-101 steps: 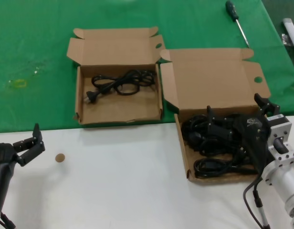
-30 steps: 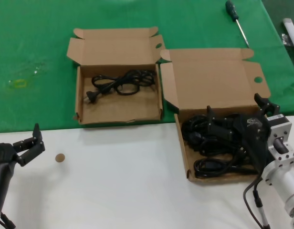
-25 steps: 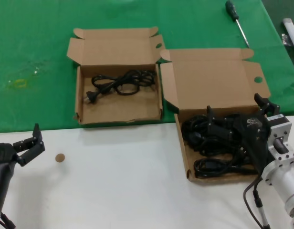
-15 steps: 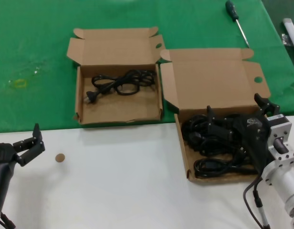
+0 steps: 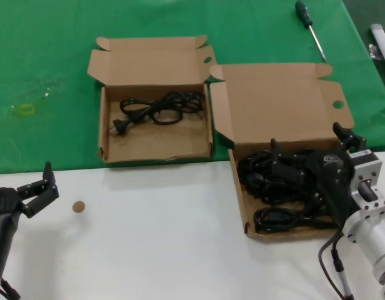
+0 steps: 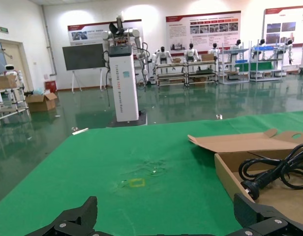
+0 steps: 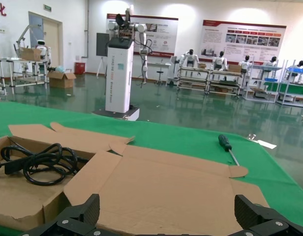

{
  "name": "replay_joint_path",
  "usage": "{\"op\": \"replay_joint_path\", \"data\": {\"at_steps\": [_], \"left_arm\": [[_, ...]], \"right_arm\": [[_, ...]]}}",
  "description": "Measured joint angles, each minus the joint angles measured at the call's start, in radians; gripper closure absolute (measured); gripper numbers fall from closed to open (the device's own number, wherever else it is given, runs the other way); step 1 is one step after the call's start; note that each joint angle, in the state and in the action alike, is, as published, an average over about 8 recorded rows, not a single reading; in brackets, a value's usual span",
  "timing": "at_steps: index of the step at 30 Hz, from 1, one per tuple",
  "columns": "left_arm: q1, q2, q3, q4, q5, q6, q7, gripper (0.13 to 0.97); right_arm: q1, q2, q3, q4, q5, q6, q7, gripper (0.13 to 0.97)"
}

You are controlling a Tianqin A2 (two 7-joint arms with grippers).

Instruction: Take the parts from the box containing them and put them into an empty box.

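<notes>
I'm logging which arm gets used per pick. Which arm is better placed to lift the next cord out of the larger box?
Right. The right gripper hangs open directly over the cords in the larger box, while the left gripper sits open over the bare white table, far from it.

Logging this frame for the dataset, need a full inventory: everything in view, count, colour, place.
Small box: one, brown cardboard, open, on the green cloth, toward the robot's left.
Cord in small box: one, black, coiled, plug end pointing left.
Large box: one, brown cardboard, lid flap up, to the robot's right, straddling the cloth edge.
Cords in large box: several, black, tangled; exact count unclear.
Screwdriver: one, green handle, far right on the cloth.
Disc: one, small, brown, on the white table.
Left pincer: open, parked over the white table near left.
Right pincer: open, over the large box's cords.
</notes>
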Motion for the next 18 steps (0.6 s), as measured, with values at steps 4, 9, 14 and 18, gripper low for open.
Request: {"op": "replay_joint_path", "data": {"at_steps": [4,9,14,18], "left_arm": [[0.0,0.0,0.0,0.0,0.0,0.0,0.0,0.132],[0.0,0.0,0.0,0.0,0.0,0.0,0.0,0.132],[0.0,0.0,0.0,0.0,0.0,0.0,0.0,0.132],[0.0,0.0,0.0,0.0,0.0,0.0,0.0,0.132]], "right_arm": [[0.0,0.0,0.0,0.0,0.0,0.0,0.0,0.129],[0.0,0.0,0.0,0.0,0.0,0.0,0.0,0.129],[0.0,0.0,0.0,0.0,0.0,0.0,0.0,0.129],[0.0,0.0,0.0,0.0,0.0,0.0,0.0,0.129]]}}
